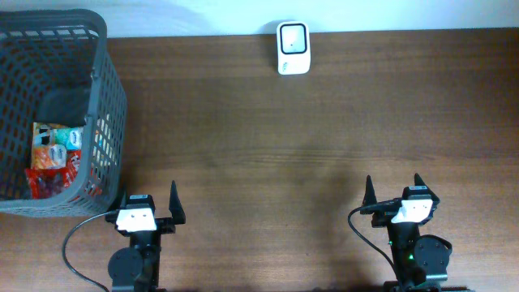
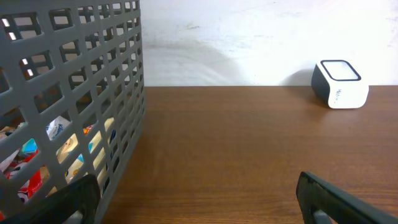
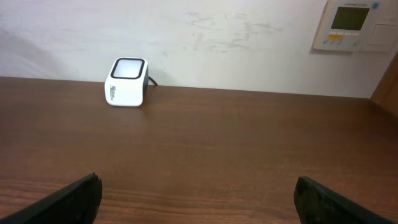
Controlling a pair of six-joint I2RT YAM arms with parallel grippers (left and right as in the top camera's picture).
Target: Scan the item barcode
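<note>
Both arms parked at the near edge, nothing picked up yet.

Overhead: snack packets (image 1: 55, 154) lie in the grey basket (image 1: 99, 49) at the table's left; the barcode scanner (image 1: 293, 48) stands at the far edge. The left gripper (image 1: 149, 199) and right gripper (image 1: 394, 188) are spread wide and empty.
Left wrist: the packets look light, crinkly and slippery, so pinch a flat edge.
Right wrist: the arm sits low and level, facing the scanner.
</note>
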